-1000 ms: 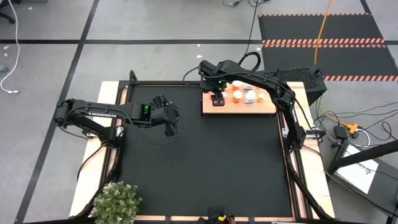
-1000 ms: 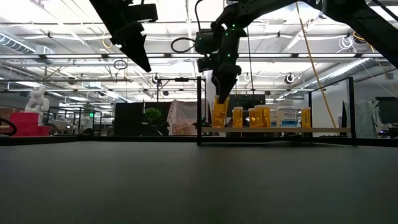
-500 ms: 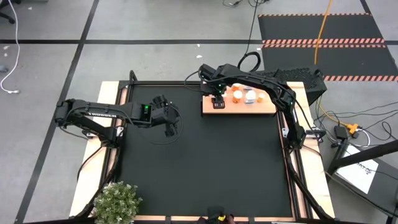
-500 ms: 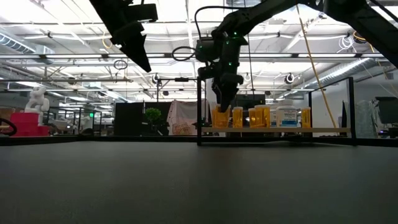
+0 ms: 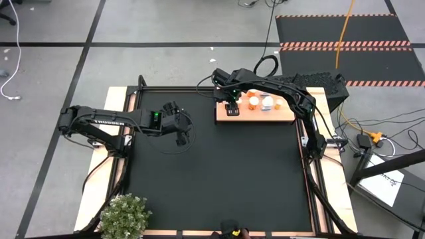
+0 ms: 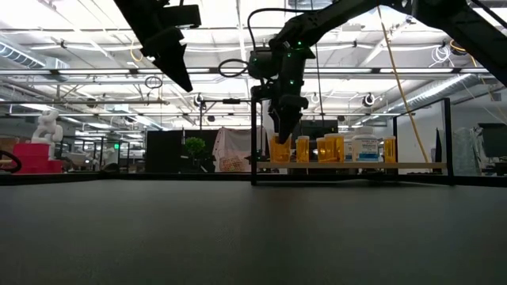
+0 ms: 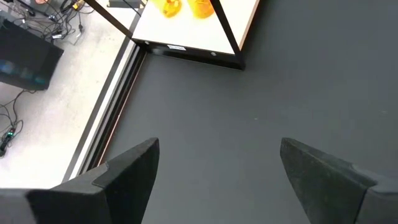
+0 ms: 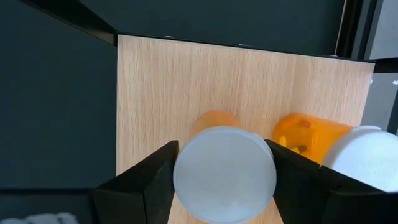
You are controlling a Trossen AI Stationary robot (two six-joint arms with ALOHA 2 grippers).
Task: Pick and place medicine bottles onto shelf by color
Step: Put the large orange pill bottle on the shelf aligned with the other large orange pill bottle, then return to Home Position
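Note:
My right gripper is over the left end of the light-wood shelf, shut on an orange medicine bottle with a white cap. In the low view this bottle stands upright on the shelf. Several more orange bottles and a white one stand on the shelf to its right. My left gripper is open and empty, held above the black mat's left half. My right gripper has the bottle's white cap between its two fingers, one on each side. The fingers come from above, pointing down. The bottle stands upright with its base on the shelf's left end.
A neighbouring orange bottle stands close beside the held one. A black frame post rises by the shelf's left end. A potted plant sits at the near left corner. The black mat covers the table.
My right gripper has come a little down. The orange bottle, which hung tilted below the fingers, now stands upright on the shelf's left end.

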